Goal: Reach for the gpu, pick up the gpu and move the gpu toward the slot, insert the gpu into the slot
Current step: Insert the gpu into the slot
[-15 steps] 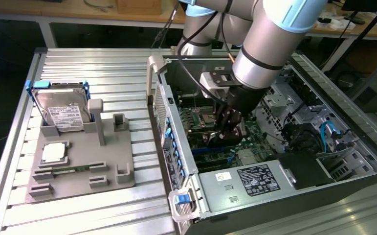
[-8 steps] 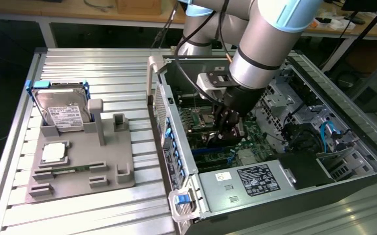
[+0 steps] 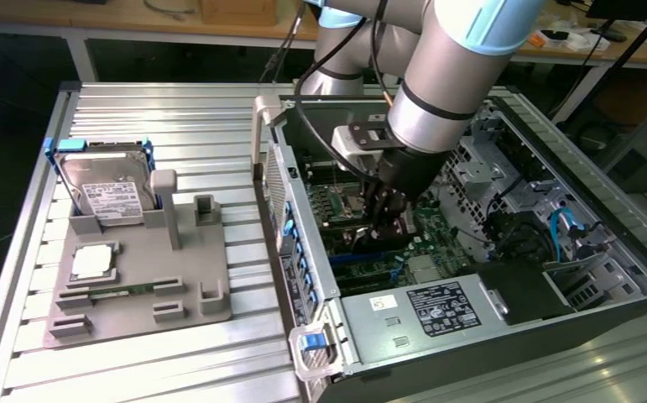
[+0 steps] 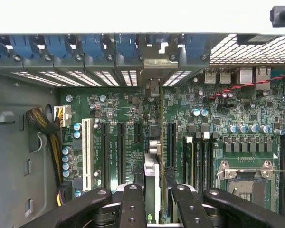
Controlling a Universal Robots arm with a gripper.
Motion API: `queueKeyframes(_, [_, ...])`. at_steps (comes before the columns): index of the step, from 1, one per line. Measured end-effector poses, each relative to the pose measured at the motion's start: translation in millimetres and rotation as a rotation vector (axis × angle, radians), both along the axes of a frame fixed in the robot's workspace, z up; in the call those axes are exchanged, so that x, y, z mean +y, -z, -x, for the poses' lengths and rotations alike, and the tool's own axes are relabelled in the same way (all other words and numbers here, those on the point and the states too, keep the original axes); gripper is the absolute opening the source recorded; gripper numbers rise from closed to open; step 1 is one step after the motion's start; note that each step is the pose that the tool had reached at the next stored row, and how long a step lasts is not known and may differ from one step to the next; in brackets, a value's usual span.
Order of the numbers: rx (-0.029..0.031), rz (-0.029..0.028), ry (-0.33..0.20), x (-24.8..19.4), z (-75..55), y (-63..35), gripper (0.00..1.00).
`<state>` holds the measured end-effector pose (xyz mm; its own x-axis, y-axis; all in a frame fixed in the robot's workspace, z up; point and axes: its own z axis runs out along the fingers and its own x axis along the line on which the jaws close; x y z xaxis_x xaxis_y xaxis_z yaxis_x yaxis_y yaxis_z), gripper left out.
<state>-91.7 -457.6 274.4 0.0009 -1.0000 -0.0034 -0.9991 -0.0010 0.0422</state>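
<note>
The gpu (image 4: pixel 156 156) is seen edge-on in the wrist view, a thin green card standing upright between the gripper's (image 4: pixel 152 202) black fingers (image 4: pixel 132 204), its silver metal end bracket (image 4: pixel 154 71) reaching toward the row of blue expansion-slot clips (image 4: pixel 92 47) at the back wall of the case. The fingers stand narrow, closed onto the card from both sides, so the card is held. Its lower edge hangs over the motherboard (image 4: pixel 218 142), lined up along one of the long black slots (image 4: pixel 171 142) well to the right of the white slot (image 4: pixel 89 147); whether the edge has entered the slot or merely hovers above it cannot be told.

In the exterior view the gripper (image 3: pixel 385 222) is deep inside the open computer case (image 3: pixel 592 252), over the middle of the board, with the grey arm (image 3: pixel 446 75) reaching down from above. The card itself is hard to make out there under the fingers.

Judging from this, the reach and the pick-up are done and the carry to the slot is finished or nearly so; the insertion is under way or about to be completed, and the release has not happened.

On the exterior view's left, well apart from the case, the grey fixture tray (image 3: pixel 144 285) holds the silver hard drive (image 3: pixel 105 189) standing in its blue bracket.
</note>
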Motion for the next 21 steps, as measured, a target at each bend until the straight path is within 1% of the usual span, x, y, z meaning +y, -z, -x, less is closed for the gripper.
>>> queueKeyframes(5, [-0.0038,0.0001,0.000,0.0,0.4,0.3,0.27])
queueKeyframes(9, [-0.0124,0.0001,0.000,0.0,0.9,0.4,0.27])
queueKeyframes(11, [-0.0147,0.0000,0.000,0.0,2.2,0.5,0.27])
queueKeyframes(17, [-0.0148,-0.0001,0.000,0.0,2.9,0.6,0.27])
queueKeyframes(21, [-0.0148,-0.0030,0.000,0.0,3.2,1.1,0.27])
